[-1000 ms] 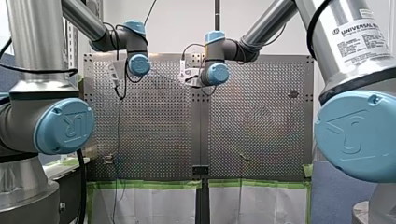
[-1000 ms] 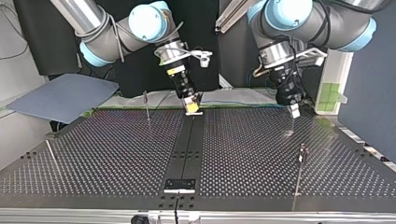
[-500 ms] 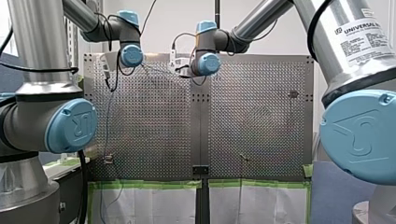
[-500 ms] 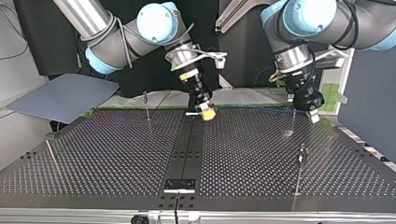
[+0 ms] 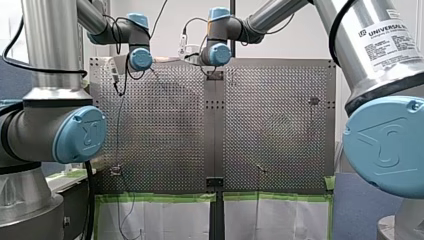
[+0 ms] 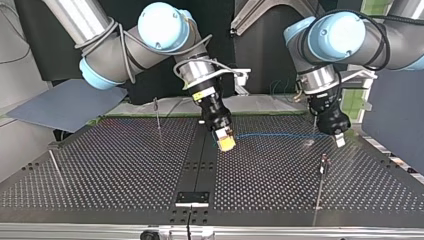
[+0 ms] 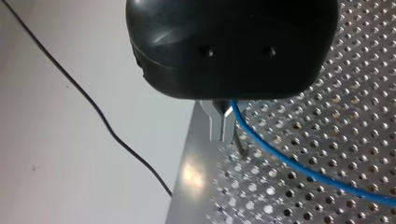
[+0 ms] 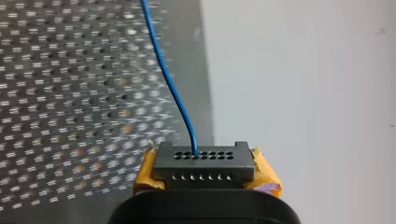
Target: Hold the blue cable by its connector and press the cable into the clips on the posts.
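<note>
Pads (image 8: 147,171) of my right gripper (image 8: 205,173), yellow, are clamped on the black connector (image 8: 203,158). From it the blue cable (image 8: 168,79) is led ahead over the perforated surface (image 8: 70,93). In the top view the cable is strung toward three o'clock to my left gripper (image 6: 340,139), whose metal fingers (image 7: 219,123) are pinched narrowly on it. From my right gripper, one post (image 6: 323,167) is seen at four o'clock and another (image 6: 157,112) at ten, both apart from the cable. A pale wall (image 7: 70,140) is shown by the wrist and front views, and a grey sheet (image 6: 65,102) by the top and front views.
</note>
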{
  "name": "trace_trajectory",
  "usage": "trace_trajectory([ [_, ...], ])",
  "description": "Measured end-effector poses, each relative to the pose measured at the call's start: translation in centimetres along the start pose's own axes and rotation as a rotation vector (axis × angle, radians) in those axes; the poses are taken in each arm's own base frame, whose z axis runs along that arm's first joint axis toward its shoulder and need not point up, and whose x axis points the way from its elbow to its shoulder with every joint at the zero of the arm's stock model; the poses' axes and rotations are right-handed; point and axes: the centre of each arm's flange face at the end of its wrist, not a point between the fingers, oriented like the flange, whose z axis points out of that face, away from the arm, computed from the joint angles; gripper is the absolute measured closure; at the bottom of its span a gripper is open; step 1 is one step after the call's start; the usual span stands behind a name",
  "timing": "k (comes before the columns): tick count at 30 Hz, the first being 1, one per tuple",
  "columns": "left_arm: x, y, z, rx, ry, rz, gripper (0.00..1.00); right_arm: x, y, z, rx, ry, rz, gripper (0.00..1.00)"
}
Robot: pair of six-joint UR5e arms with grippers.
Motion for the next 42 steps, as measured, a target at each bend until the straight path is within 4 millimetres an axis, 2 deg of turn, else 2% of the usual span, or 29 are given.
trace_trajectory([
  [8,0.3,0.9,1.8,-0.005,-0.004,-0.006,0.99,3.6,-0.2,1.5,0.002,0.073,0.004,1.00],
  [13,0.1,1.8,2.8,-0.006,-0.010,-0.002,0.99,4.3,-0.3,1.8,0.004,0.087,0.005,1.00],
  [21,-0.5,3.0,4.6,0.002,-0.022,0.009,0.99,3.5,-0.9,1.6,0.004,0.054,0.007,1.00],
  [27,-1.0,3.1,5.5,0.028,-0.029,0.009,0.99,1.3,-1.2,1.7,-0.004,0.014,0.004,1.00],
  [31,-0.5,3.0,6.3,0.041,-0.016,0.016,0.99,0.5,-1.4,1.8,-0.011,0.002,0.004,1.00],
  [36,0.2,3.0,7.2,0.046,-0.006,0.021,0.99,0.0,-1.3,1.8,-0.019,-0.005,0.004,1.00],
  [42,-0.6,3.0,8.1,0.054,-0.022,0.017,0.99,-0.2,-0.9,2.0,-0.026,-0.006,0.003,1.00],
])
